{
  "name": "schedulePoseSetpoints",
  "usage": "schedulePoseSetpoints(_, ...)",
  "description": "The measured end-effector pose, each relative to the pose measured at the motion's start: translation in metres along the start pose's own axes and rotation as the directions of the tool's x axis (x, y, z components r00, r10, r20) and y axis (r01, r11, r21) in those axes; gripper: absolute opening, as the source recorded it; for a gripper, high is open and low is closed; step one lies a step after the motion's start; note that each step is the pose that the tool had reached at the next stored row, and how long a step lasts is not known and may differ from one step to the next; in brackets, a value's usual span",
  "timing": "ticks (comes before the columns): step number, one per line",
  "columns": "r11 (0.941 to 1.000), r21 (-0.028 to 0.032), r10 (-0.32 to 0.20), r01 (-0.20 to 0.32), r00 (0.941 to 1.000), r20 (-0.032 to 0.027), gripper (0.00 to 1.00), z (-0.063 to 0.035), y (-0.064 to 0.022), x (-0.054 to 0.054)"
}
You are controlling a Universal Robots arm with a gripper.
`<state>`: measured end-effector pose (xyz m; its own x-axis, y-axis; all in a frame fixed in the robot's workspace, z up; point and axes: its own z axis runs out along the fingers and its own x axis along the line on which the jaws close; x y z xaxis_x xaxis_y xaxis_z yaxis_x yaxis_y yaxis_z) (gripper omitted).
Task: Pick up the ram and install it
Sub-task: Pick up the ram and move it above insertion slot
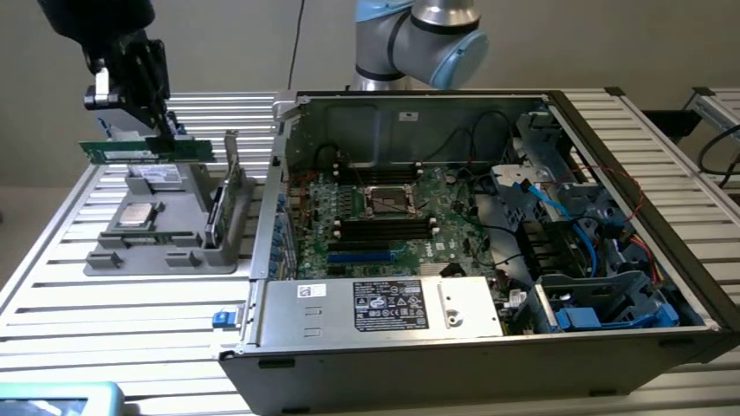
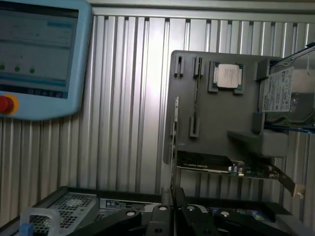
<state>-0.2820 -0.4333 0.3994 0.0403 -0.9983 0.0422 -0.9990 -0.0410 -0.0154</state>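
Aloft, gripper clamps ram above tray.

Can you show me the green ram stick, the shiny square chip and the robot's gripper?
ram (image 1: pixel 127 151), exterior view, middle of its green board
processor chip (image 2: pixel 228 76), wrist view, centre of its silver top
gripper (image 1: pixel 166 135), exterior view, between its fingertips at the ram's top edge

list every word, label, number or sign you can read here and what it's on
Nothing here can be read; every text is too small.
power supply label: too small
small white sticker beside it: too small
back-wall sticker: too small
the ram, pale label: too small
hard drive label: too small
pendant screen: too small
processor chip markings: too small
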Motion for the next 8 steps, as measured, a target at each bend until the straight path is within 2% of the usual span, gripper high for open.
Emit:
schedulePoseSetpoints(5, 1.0, -0.0002, 0.0, 0.0, 1.0, 0.0004, 0.13, -0.0178, -0.0222, 0.003)
schedulePoseSetpoints(8, 1.0, -0.0004, 0.0, 0.0, 1.0, 0.0004, 0.13, -0.0228, -0.0357, 0.003)
